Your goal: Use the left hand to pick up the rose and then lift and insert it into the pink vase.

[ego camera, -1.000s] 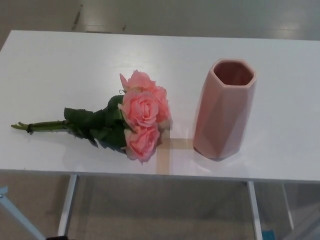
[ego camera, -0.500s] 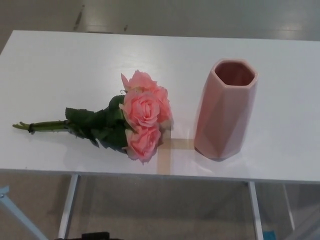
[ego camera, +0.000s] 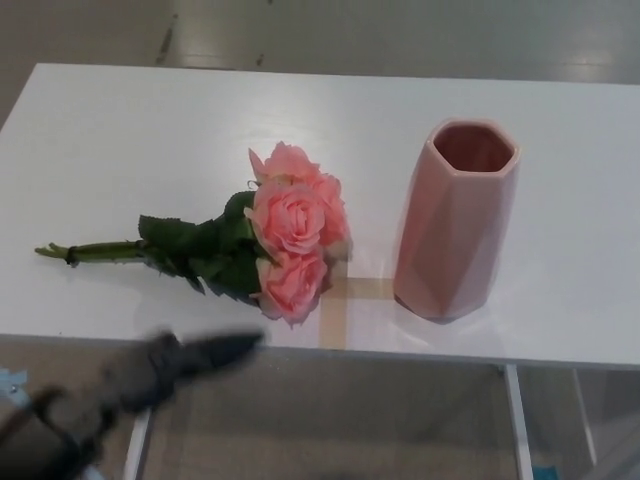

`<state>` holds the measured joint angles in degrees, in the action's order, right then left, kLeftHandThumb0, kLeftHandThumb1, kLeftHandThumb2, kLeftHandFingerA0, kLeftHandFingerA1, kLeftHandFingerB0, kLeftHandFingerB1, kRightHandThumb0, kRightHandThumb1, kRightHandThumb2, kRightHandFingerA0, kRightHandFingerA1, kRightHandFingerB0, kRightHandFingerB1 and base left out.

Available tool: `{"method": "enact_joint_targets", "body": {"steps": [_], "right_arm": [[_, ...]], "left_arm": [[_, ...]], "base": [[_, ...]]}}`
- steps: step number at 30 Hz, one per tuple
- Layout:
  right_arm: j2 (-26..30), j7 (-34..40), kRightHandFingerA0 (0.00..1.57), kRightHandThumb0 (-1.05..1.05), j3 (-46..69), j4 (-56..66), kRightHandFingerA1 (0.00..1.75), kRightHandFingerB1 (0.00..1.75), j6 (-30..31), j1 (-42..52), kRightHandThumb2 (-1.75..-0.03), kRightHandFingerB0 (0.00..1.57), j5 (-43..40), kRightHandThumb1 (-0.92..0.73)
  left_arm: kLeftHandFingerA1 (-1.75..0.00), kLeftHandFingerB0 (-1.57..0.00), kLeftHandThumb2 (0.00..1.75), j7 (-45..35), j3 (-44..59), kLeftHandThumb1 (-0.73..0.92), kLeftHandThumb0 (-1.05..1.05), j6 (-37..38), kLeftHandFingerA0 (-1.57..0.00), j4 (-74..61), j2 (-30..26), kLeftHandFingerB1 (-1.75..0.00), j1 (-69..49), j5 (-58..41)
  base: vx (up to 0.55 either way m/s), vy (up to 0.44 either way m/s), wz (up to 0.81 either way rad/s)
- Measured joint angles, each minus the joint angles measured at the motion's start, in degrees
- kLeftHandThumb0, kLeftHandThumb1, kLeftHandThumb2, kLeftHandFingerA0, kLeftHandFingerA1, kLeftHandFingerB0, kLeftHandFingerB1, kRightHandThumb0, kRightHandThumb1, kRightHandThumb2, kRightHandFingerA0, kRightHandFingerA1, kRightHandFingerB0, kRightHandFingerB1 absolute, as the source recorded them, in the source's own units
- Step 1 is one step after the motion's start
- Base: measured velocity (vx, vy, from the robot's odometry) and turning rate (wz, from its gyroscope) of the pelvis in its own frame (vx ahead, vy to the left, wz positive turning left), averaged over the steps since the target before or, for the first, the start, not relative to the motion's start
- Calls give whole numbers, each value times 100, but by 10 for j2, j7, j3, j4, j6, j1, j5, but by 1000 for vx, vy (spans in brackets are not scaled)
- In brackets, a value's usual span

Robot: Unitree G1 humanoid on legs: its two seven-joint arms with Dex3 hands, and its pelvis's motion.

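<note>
A bunch of pink roses [ego camera: 285,230] lies flat on the white table [ego camera: 120,130], blooms toward the middle, green leaves and tied stems [ego camera: 90,250] pointing left. The pink faceted vase [ego camera: 455,220] stands upright to the right of the blooms, mouth open and empty as far as I see. My left hand [ego camera: 175,365] enters from the lower left, blurred, in front of the table's near edge and below the leaves, its fingers stretched toward the right and holding nothing. The right hand does not show.
A cross of tan tape [ego camera: 335,305] marks the table between roses and vase. Below the near edge show the table's white legs [ego camera: 515,420] and the floor.
My left hand has come into view from the lower left, rising toward the table edge. The whole picture has shifted slightly, so the camera moved; roses and vase stay put.
</note>
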<state>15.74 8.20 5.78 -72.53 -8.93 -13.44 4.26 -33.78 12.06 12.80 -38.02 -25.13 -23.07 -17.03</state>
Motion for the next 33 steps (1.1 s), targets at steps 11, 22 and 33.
{"method": "enact_joint_targets", "body": {"steps": [11, 22, 33], "right_arm": [[1, 4, 71, -25, -10, -2, 49, 45, 1, 0, -56, 64, 3, -57], [1, 2, 70, -26, -16, -1, 49, 46, 1, 1, -56, 65, 5, -57], [1, 2, 64, -30, -15, 0, 65, 59, 1, -3, -82, 53, 4, -41]], "left_arm": [[0, 0, 76, 51, 24, 40, -65, -31, 0, 138, -50, -5, 213, 82], [0, 0, 78, 78, -50, 39, -66, -57, 0, 316, -100, -5, 384, 183], [0, 0, 76, 82, -177, 39, -64, -103, 0, 443, -120, -8, 494, 293]], "base": [[0, 0, 0], [0, 0, 0], [0, 0, 0]]}}
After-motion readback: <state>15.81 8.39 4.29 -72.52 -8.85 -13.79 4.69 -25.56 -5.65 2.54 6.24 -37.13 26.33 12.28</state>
